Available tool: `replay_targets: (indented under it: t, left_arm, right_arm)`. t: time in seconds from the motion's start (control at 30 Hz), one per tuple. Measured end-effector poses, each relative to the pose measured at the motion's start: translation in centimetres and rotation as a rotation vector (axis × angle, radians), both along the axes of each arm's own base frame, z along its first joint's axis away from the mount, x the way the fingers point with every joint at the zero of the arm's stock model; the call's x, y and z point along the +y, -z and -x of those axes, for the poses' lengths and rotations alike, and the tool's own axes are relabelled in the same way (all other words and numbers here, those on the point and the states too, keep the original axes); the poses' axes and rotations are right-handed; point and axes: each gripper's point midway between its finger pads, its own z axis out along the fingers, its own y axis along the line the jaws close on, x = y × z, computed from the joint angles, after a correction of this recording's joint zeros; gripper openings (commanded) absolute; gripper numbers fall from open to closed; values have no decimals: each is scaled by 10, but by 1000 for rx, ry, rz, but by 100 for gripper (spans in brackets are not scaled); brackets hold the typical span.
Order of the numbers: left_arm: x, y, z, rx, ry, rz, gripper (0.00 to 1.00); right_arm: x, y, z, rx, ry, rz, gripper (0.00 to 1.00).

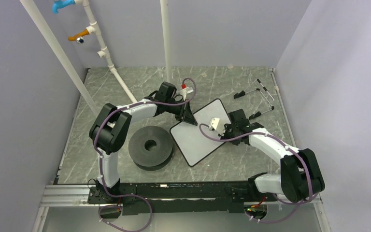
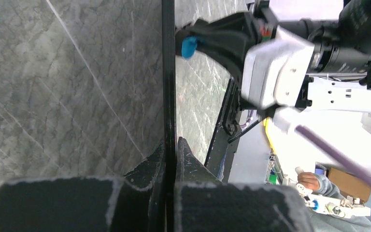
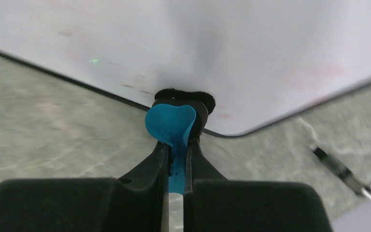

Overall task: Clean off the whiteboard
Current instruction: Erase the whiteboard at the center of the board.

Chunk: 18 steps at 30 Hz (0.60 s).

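The job looked nearly finished. From above, the whiteboard (image 1: 198, 140) was turned like a diamond and held up off the bench (image 1: 125, 82) at the left hand's side, at 3 o'clock of the black disc (image 1: 150, 146), and its face read plain white with no legible writing. The right wrist view was less kind (close up, faint pink smears showed on the white near one rounded corner), so I judged that a few wiping passes over that residue were what was left to do.

The left hand (image 1: 189, 117) was closed on the board's rim at about 11 o'clock of the board's centre. Its wrist view showed the thin black edge pinched between the two fingers. The right hand (image 1: 222, 128) sat toward 3 o'clock of the centre, clamped on the blue eraser (image 3: 171, 123). The eraser's dark pad appeared to rest on the white face just inside the rim beside that corner, though actual contact could not be confirmed.
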Motion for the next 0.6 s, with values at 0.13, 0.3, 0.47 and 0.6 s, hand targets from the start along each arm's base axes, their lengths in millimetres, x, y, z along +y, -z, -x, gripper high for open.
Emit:
replay_targets:
  t: [0.13,0.3,0.47,0.6]
  left_arm:
    - [0,0,-1,0,-5,0,0]
    - [0,0,-1,1,-6,1,0]
    - [1,0,-1,7,-8,-1,0]
    - [2,0,-3,8,-13,-1,0]
  right_arm:
    - [-27,-8,-25,-75,167,14,0]
    - [-44,-4,-34,-67,232,45,0]
    - [-23,3,-16,7,117,34,0]
    - [6,0,-3,25,7,-2,0]
